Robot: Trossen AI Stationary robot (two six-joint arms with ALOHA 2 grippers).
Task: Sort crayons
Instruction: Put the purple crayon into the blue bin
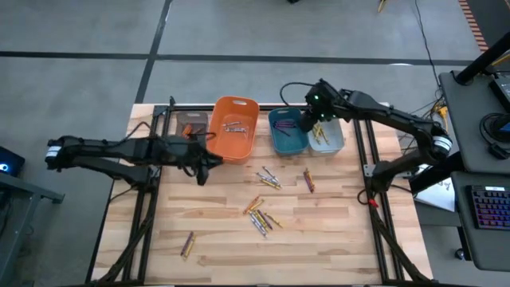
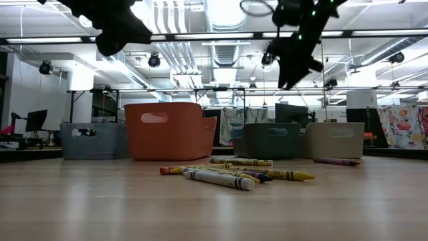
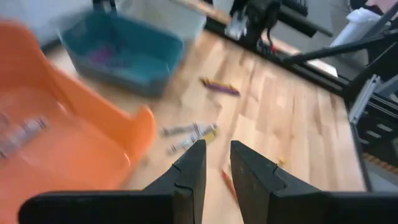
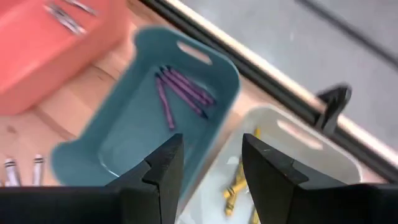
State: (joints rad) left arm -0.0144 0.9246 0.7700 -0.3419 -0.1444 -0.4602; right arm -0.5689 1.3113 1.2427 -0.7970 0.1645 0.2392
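Loose crayons lie flat on the wooden table: a cluster [image 1: 268, 179] near the middle, a purple one [image 1: 307, 181], a second cluster [image 1: 260, 215] and one [image 1: 188, 243] at the near left. They also show in the low view [image 2: 234, 174]. My left gripper [image 1: 201, 171] hovers just off the orange bin's [image 1: 235, 127] near corner, narrowly open and empty [image 3: 217, 162]. My right gripper [image 1: 307, 123] hangs open and empty [image 4: 211, 155] over the border of the teal bin [image 4: 124, 149] and the pale grey bin [image 4: 298, 149].
Purple crayons [image 4: 180, 90] lie in the teal bin, yellow ones [image 4: 239, 180] in the pale grey bin, greyish ones [image 1: 233, 126] in the orange bin. A brown bin [image 1: 191, 123] stands at the far left. Bare wood lies along the near edge.
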